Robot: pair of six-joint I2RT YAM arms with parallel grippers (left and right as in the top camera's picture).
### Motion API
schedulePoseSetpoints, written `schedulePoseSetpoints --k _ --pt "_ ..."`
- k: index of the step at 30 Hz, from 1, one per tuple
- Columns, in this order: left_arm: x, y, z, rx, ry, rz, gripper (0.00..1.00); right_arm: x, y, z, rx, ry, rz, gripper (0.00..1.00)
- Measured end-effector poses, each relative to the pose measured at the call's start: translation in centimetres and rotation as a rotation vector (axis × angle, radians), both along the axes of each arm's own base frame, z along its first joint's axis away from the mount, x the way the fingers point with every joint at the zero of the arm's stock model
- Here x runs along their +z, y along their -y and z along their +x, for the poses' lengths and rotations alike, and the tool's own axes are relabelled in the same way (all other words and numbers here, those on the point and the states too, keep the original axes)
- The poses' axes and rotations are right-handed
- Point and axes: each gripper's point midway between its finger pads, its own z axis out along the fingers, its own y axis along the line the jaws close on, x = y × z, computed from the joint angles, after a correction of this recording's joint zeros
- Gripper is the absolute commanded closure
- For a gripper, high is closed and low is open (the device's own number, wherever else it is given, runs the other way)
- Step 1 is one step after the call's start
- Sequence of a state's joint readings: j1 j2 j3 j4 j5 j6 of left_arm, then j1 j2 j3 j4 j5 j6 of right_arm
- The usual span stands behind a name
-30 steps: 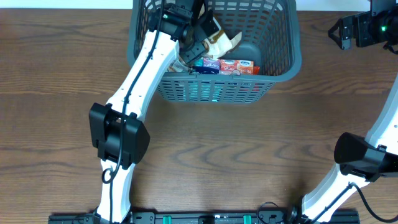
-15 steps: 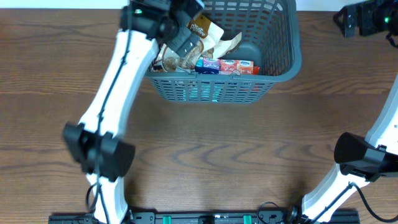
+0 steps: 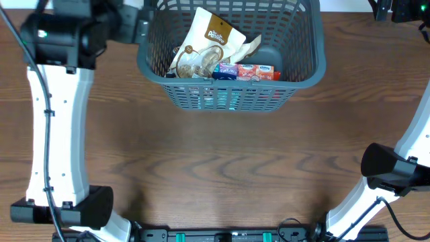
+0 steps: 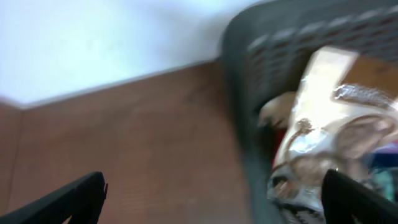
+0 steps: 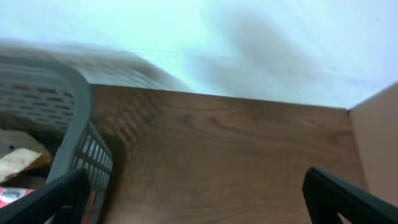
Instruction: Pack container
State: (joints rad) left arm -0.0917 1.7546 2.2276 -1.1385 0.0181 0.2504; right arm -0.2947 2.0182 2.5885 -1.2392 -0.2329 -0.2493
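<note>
Dark grey plastic forms the container (image 3: 228,99), a big rectangular basket with rounded corners, slotted lattice walls and a thick smooth rim. It stands at the far middle of the brown wood-grain table (image 3: 215,154), and its far edge is cut off by the overhead view. Inside, a glossy cream pouch with a brown label (image 3: 208,37) leans against the left wall. A crumpled beige wrapper (image 3: 246,47) lies just beside the pouch, and a small blue packet (image 3: 225,69) and a red-orange packet (image 3: 260,71) lie against the near wall. The print on all of them is too small to read.

The left gripper (image 4: 214,198) hangs just outside the basket's left rim, its jaws spread wide with nothing between them. Its wrist view is badly blurred: only two black fingertips, the basket's corner and the shiny pouch can be made out. The right gripper (image 5: 202,198) is at the far right corner, mostly cut off overhead. Its fingers are likewise far apart and empty, over bare wood beside the basket's right wall, below a white wall (image 5: 249,43).
</note>
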Motion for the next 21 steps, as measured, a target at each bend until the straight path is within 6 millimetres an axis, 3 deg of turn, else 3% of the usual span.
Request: schedulePoseSetpoints --k 6,9,16,21 --pt "-1.7 -5.9 -1.4 0.173 -0.092 -0.033 0.01 0.1 0.9 0.2 -0.104 -0.002 -0.035 0.01" --pt "-1.9 -7.9 -1.9 0.231 -0.105 -0.041 0.01 0.0 0.0 0.4 -0.126 -0.012 -0.068 0.01" --pt "-2.2 -8.4 -2.4 0.244 -0.127 -0.042 0.01 -1.4 -4.1 0.0 -0.086 -0.088 -0.090 0.01" --pt "-2.0 -8.3 -3.6 0.244 -0.139 -0.041 0.01 -2.5 -4.3 -1.1 -0.102 -0.150 -0.063 0.01"
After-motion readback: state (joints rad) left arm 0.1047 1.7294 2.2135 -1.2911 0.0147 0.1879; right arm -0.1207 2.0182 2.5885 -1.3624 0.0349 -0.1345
